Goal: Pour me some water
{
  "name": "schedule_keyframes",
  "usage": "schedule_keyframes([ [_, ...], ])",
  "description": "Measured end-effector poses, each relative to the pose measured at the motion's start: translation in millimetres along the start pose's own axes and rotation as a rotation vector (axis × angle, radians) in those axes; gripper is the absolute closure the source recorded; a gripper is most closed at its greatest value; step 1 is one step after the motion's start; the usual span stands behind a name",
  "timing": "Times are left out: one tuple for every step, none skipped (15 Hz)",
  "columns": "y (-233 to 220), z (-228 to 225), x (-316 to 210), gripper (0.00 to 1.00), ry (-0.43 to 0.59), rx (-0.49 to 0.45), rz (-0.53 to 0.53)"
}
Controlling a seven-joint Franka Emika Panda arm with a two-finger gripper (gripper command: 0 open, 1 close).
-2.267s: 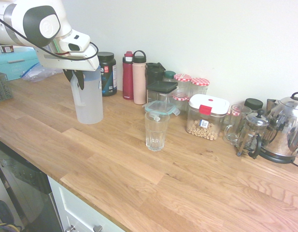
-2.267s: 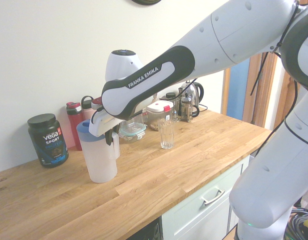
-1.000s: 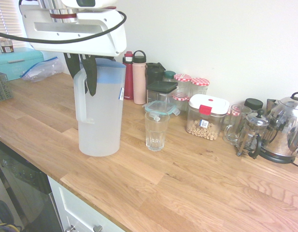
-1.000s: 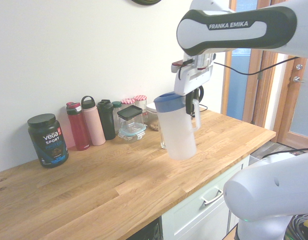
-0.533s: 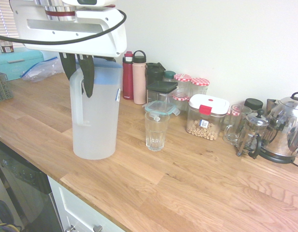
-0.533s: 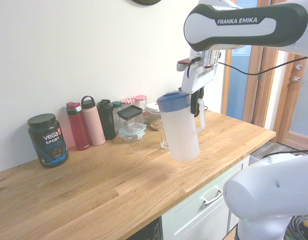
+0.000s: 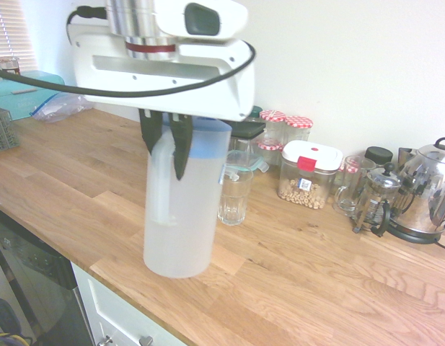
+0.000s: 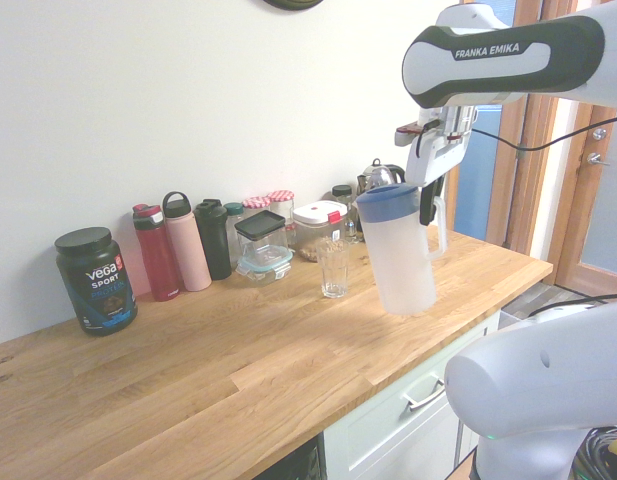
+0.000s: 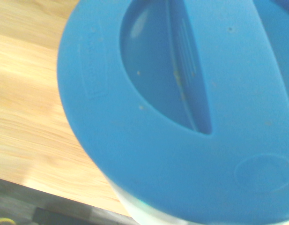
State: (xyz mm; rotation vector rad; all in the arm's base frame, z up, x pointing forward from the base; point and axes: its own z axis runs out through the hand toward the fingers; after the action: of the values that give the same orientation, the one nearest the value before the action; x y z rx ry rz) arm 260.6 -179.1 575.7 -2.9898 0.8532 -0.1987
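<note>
In the first exterior view, my gripper (image 7: 166, 144) is closed on the side handle of a tall frosted-white jug (image 7: 182, 209) with a blue top. The jug hangs nearly upright over the wooden counter (image 7: 316, 288). The water is inside the jug, and its outline is too dim for me to trace. Partly behind the jug, at its right in this view, stands a clear drinking glass (image 7: 235, 194). Farther right are a container of small tan rings with a white lid (image 7: 306, 176), a glass coffee press (image 7: 378, 198) and a shiny steel kettle (image 7: 426, 191). At the far left, a clear plastic bag (image 7: 63, 106) lies near a turquoise box (image 7: 27, 94).

In the second exterior view, I hold the jug by its handle, its base raised above the counter and slightly tilted. The glass stands on the counter, near the jug and apart from it. Along the wall, from the left, are a black tub, a red bottle (image 8: 156, 253) and a pink bottle (image 8: 187, 245).

In the wrist view, the jug's blue lid (image 9: 181, 164) fills most of the frame, with pale wood beyond its edge.
</note>
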Motion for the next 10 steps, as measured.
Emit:
schedule_keyframes([
  [11.7, 1.0, 9.1, 1.00, -0.006, -0.005, -0.002],
  [22.3, 0.8, 19.1, 1.00, -0.012, -0.012, -0.015],
  [31.3, 0.0, 30.5, 1.00, -0.019, -0.019, -0.040],
  [37.5, -0.8, 42.5, 1.00, -0.032, -0.023, -0.091],
  [42.7, -1.0, 54.0, 1.00, -0.049, -0.025, -0.153],
  [47.3, -2.7, 64.3, 1.00, -0.064, -0.031, -0.214],
  [51.1, -5.4, 72.5, 1.00, -0.081, -0.042, -0.272],
  [53.4, -7.6, 80.2, 1.00, -0.093, -0.057, -0.332],
  [53.0, -7.0, 86.4, 1.00, -0.102, -0.076, -0.389],
  [49.3, -3.9, 92.1, 1.00, -0.110, -0.101, -0.445],
])
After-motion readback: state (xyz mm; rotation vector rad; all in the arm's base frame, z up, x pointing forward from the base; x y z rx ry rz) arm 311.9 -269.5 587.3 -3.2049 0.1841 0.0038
